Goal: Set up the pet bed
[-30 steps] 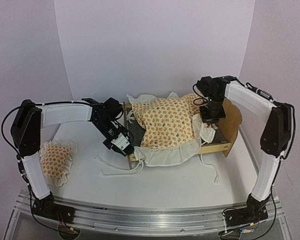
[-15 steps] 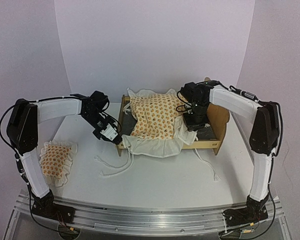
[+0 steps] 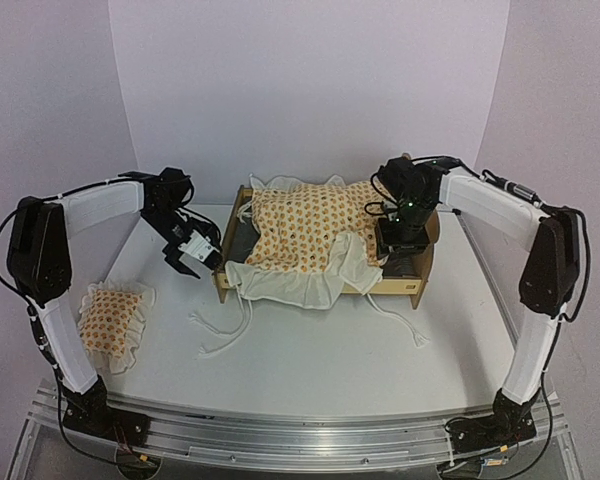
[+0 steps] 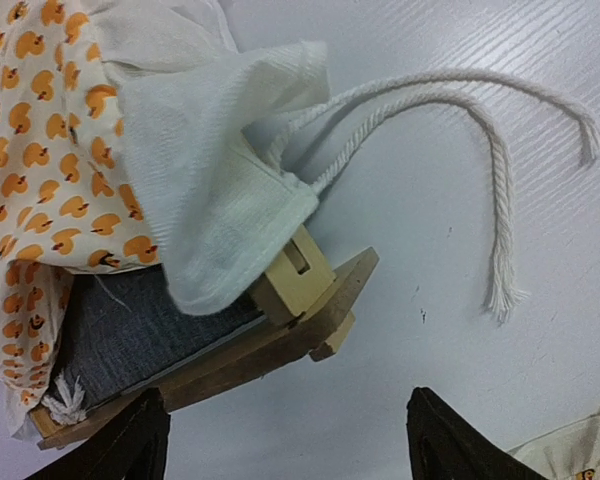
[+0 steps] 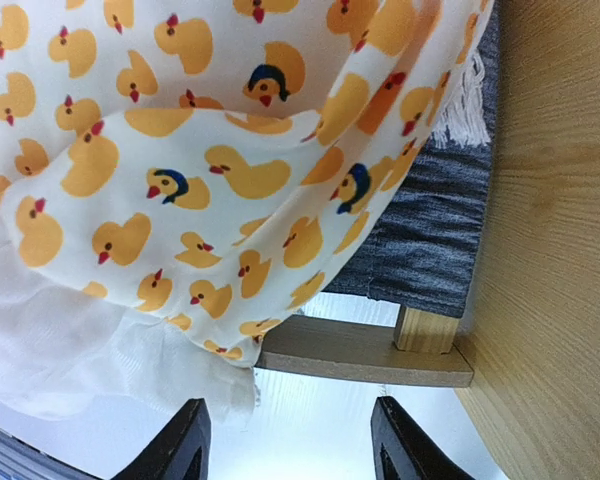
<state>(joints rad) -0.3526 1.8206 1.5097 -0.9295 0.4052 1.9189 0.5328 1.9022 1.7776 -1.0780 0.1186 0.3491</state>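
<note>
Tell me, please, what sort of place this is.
Probably a robot-lab cell: white backdrop walls enclose a white table, and the left arm and right arm are bolted to a metal rail at its near edge.

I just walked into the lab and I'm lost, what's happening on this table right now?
Two robot arms are setting up a small wooden pet bed. A duck-print cushion lies rumpled on it, ruffle spilling over the front rail, ties trailing on the table. The left gripper is open beside the foot end, the right gripper open over the headboard end; neither holds anything. A matching pillow lies off to the left.
</note>
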